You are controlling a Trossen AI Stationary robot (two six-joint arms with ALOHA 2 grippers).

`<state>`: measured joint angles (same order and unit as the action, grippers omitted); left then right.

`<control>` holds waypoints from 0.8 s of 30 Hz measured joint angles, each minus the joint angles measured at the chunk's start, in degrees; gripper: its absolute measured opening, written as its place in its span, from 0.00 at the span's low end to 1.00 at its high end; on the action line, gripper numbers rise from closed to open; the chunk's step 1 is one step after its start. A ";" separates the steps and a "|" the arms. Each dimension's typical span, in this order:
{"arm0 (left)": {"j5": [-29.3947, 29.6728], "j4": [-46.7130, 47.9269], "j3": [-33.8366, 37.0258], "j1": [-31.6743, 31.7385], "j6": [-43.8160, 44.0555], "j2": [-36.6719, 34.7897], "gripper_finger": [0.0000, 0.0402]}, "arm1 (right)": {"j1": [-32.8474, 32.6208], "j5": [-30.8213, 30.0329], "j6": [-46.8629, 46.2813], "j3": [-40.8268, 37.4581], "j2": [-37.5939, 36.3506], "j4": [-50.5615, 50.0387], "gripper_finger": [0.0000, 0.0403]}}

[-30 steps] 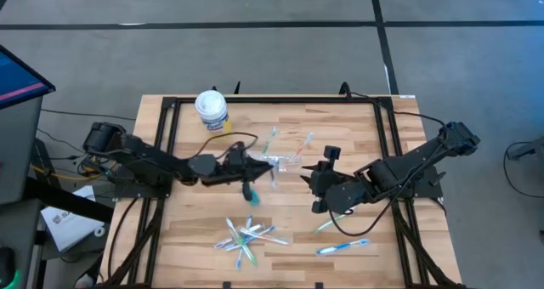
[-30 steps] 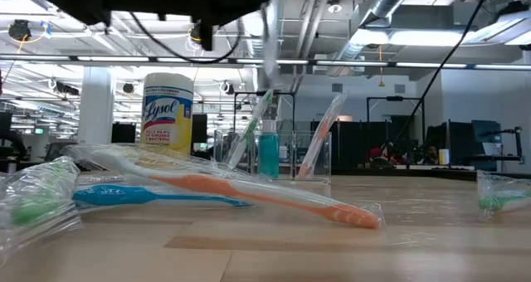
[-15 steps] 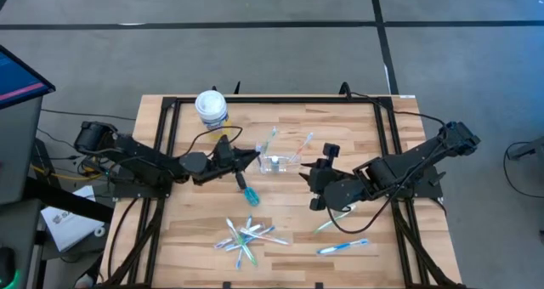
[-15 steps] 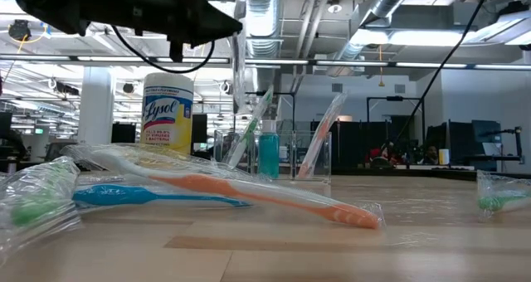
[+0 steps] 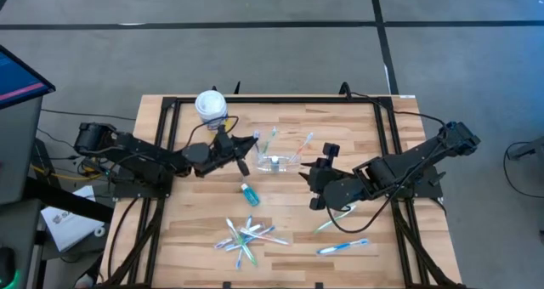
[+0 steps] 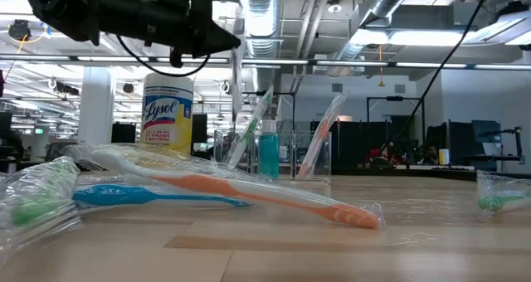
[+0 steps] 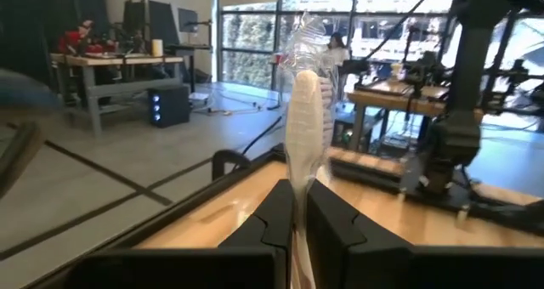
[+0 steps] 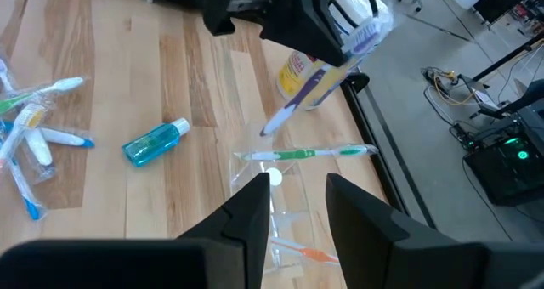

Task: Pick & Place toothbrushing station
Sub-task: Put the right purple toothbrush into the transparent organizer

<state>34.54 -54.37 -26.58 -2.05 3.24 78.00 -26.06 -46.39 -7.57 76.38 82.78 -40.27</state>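
A: Left gripper (image 5: 242, 151)?
B: Closed tight on a wrapped toothbrush (image 7: 304, 127), raised above the table (image 5: 289, 238), towards the far edge, just beside the clear cup (image 5: 279, 162). Brush stands up out of the fingers in the wrist view.
A: Right gripper (image 5: 316, 187)?
B: Near the table's middle, right of the cup, jaws part open, holding nothing. Cup seen just past its fingers (image 8: 252, 217).
A: Rest of the station?
B: Cup w/ a green brush (image 8: 306, 154) standing in it, leaning. Small teal bottle (image 5: 248, 194) flat on the wood, probably mouthwash – label unreadable. Pile of wrapped brushes (image 5: 247, 235) near the front edge, blue one (image 5: 342, 246) towards the front right corner. White tub (image 5: 212, 110) at the far edge, left of centre.
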 joint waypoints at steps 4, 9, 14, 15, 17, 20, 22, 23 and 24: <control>-0.01 0.13 1.87 1.18 1.03 0.02 0.02 | 0.00 0.02 0.00 0.00 0.00 0.00 0.27; -0.04 -0.12 3.14 1.89 2.58 0.04 0.02 | 0.00 0.02 0.00 0.00 0.02 -0.01 0.27; -0.04 -0.10 3.25 1.89 2.63 0.04 0.02 | 0.44 0.02 0.00 0.02 0.02 -0.02 0.27; -0.07 -0.11 3.25 1.89 2.63 0.04 0.02 | 0.68 0.02 0.00 0.02 0.02 0.00 0.27; -0.07 -0.10 3.25 1.89 2.63 0.04 0.02 | 1.05 0.02 0.00 0.02 0.02 -0.02 0.27; -0.07 -0.10 3.25 1.89 2.63 0.04 0.02 | 1.53 0.02 0.00 0.02 0.02 -0.02 0.27; -0.07 -0.10 3.25 1.89 2.63 0.04 0.02 | 1.55 0.02 0.02 0.02 0.02 -0.02 0.27; -0.07 -0.09 3.25 1.88 2.64 0.04 0.02 | 1.55 0.02 0.00 0.02 0.02 -0.02 0.27; -0.06 -0.08 3.25 1.85 2.65 0.04 0.02 | 1.55 0.02 0.00 0.02 0.02 -0.02 0.27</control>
<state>34.49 -54.46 -23.33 -0.21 5.89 78.04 -24.51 -46.37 -7.57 76.40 82.81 -40.29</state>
